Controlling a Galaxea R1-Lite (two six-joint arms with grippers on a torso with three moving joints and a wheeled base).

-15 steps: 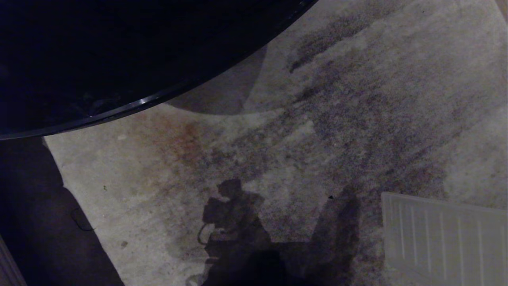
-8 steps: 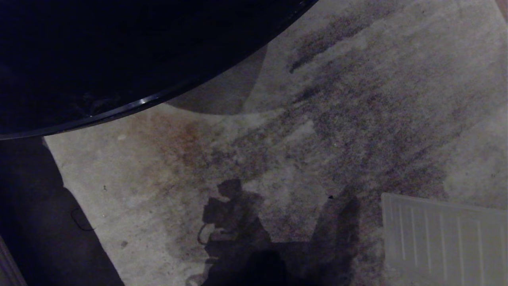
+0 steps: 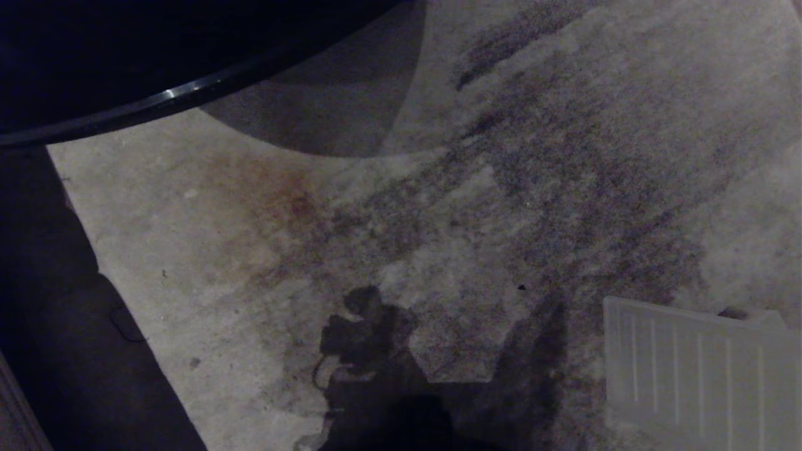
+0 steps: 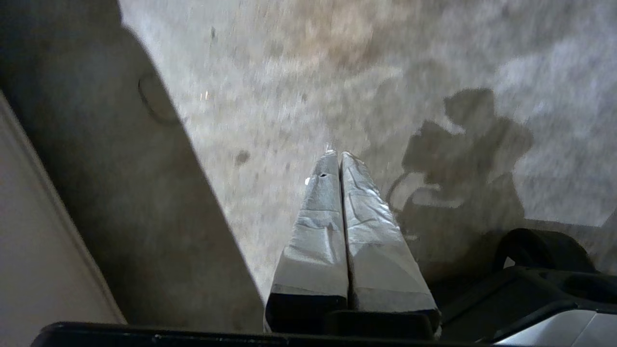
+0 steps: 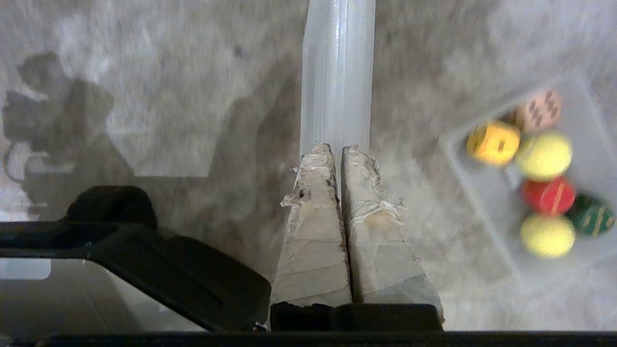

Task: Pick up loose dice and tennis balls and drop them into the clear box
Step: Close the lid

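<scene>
A: Where do the dice and tennis balls lie?

B: All those in view are inside the clear box [image 5: 462, 178], which sits on the stained carpet [image 3: 438, 207]. The right wrist view is blurred, but the yellow die [image 5: 493, 142] sits just beside the beige die [image 5: 539, 110], with one tennis ball [image 5: 544, 155] touching both. Deeper into the box are the red die [image 5: 549, 196], the dark green die [image 5: 592, 218] and a second tennis ball [image 5: 547, 235]. None lies loose on the carpet near the box.

A: And the right gripper [image 5: 337, 149]?

B: Hanging over the carpet, well apart from the clear box, with its taped fingers pressed together and the thin edge of the ribbed clear lid between them. Straight beyond its tips juts the rest of the lid [image 5: 337, 72]; the same lid [image 3: 695, 369] shows in the head view, held above the carpet.

A: The left gripper [image 4: 336, 156]?

B: Closed too, fingers touching along their length and empty, above bare carpet far from the clear box. The robot's shadow [image 3: 369, 351] falls on the carpet beside it.

A: Anything else around?

B: A dark round tabletop [image 3: 125, 56] overhangs the carpet, well away from the clear box.
</scene>
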